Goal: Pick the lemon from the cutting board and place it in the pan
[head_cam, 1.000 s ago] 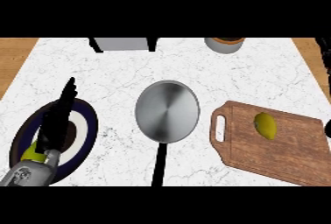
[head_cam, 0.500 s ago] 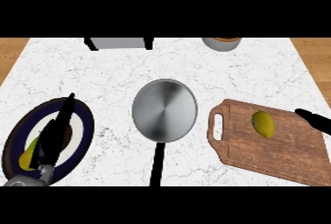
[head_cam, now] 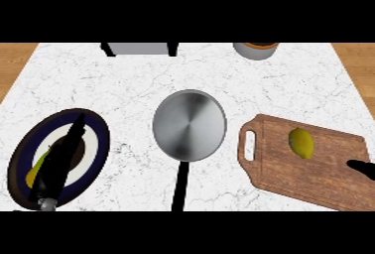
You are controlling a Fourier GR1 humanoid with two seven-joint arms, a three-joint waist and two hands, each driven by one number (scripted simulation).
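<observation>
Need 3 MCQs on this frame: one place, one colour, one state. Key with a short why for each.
1. Where is the lemon? A in the pan; B on the cutting board; C on the floor.
2. What colour is the pan? A red; B blue; C silver-grey.
3. The pan is: A empty; B lidded; C holding the lemon.
Key: 1 B, it lies on the wooden board right of the pan. 2 C, its round face is bare grey metal. 3 A, nothing shows inside it.
</observation>
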